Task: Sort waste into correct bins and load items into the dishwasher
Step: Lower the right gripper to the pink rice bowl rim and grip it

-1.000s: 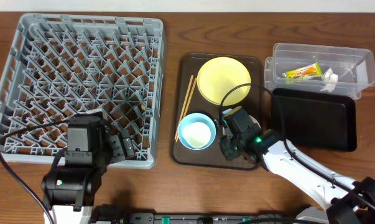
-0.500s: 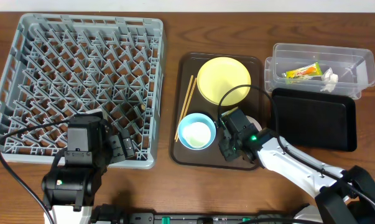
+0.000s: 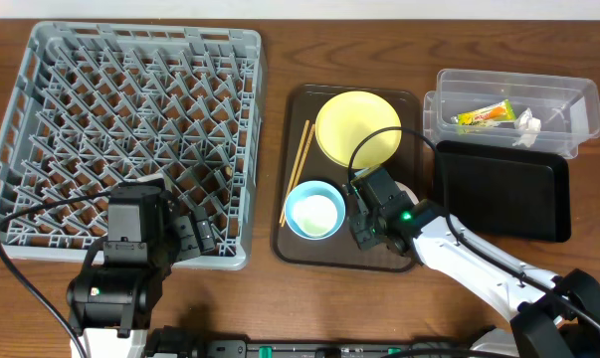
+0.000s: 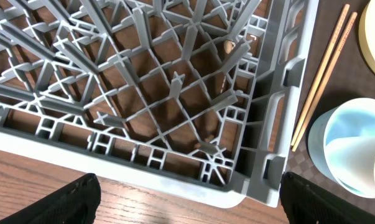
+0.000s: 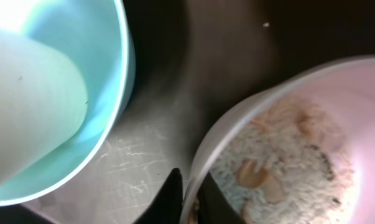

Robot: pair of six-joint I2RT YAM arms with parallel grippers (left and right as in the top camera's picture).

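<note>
White round bowl (image 5: 287, 143) holding pale rice-like crumbs (image 5: 280, 162) is sitting on the dark brown serving tray (image 3: 324, 251), just beside the light blue bowl (image 3: 314, 211). Its rim is running between the jaws of the right gripper (image 5: 188, 190), which are pinching it, the bowl's body lying to one side of them. The left gripper (image 4: 190, 199), jaws spread wide, is hovering over a corner of the grey plastic dish rack (image 4: 143, 93) on the wooden desk (image 4: 81, 180), well apart, so the right arm is nearer
</note>
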